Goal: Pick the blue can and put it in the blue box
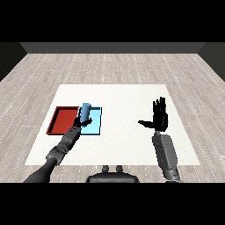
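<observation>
The blue can [85, 110] stands upright over the light blue tray [96, 125], held near the tray's left side. My left hand [81, 121] curls round the can's lower part, its forearm reaching in from the lower left. Whether the can rests on the tray floor or hangs just above it cannot be told. My right hand [159, 115] is raised over the table's right half, far from the can, with fingers straight and thumb spread out to the left.
A red tray [63, 119] lies directly left of the light blue tray, touching it. The white table [127, 140] stretches between the two hands, on a wooden floor.
</observation>
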`<state>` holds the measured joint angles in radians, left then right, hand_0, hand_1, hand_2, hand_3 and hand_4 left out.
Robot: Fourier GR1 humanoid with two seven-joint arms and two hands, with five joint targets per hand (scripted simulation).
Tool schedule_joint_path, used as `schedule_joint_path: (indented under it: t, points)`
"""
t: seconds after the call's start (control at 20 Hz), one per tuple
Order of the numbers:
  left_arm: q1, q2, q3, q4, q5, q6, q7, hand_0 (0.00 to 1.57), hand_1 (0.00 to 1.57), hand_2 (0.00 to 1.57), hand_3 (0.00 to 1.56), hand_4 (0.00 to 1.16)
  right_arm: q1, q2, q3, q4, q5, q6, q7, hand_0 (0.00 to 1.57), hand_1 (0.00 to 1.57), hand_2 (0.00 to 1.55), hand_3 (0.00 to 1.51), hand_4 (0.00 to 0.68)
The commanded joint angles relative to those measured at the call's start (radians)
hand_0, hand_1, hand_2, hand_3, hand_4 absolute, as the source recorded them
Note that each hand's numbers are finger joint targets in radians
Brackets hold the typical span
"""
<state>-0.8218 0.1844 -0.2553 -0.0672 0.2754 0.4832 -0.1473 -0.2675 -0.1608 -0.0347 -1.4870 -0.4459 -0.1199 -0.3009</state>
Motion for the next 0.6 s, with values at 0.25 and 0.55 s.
schedule_joint_path:
  t: [0.25, 0.55]
  points:
    - [0.002, -0.003, -0.068, 0.065, -0.095, 0.042, 0.066, 0.00, 0.00, 0.00, 0.00, 0.10, -0.003, 0.009, 0.005, -0.005, 0.004, 0.007, 0.004, 0.00, 0.00, 0.00, 0.00, 0.000]
    - [-0.006, -0.012, 0.025, 0.008, -0.025, 0.153, -0.057, 0.00, 0.00, 0.00, 0.00, 0.00, -0.007, 0.004, -0.034, 0.023, -0.038, 0.066, -0.028, 0.00, 0.00, 0.00, 0.00, 0.000]
